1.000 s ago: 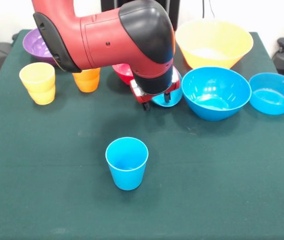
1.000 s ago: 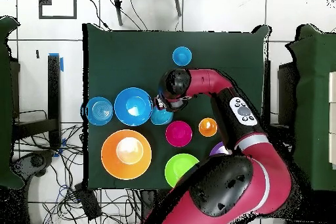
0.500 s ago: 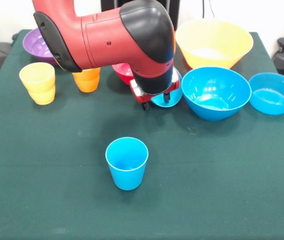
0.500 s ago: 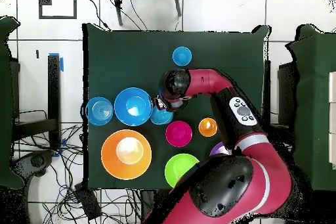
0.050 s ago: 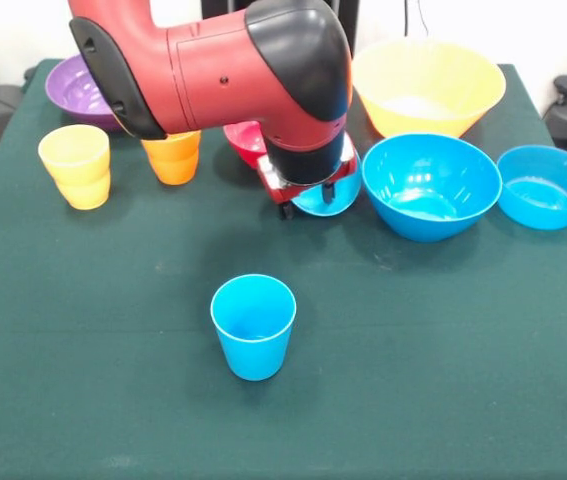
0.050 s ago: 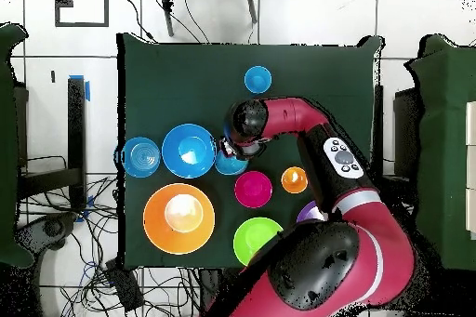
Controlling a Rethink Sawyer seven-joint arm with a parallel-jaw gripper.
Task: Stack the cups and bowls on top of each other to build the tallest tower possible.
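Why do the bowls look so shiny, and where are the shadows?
Front view: white glare spots sit inside the big blue bowl and the yellow bowl, from light above; a faint shadow lies beside the blue cup. Overhead view: the arm hides the small bowl by the claw.

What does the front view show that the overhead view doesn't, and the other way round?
Only the front view shows the yellow cup and most of the purple bowl, which the arm hides from above. Only the overhead view shows the green bowl, plus the floor and cables around the table. Both show the blue cup standing alone, the large blue bowl, the yellow-orange bowl and the gripper at the smallest blue bowl.
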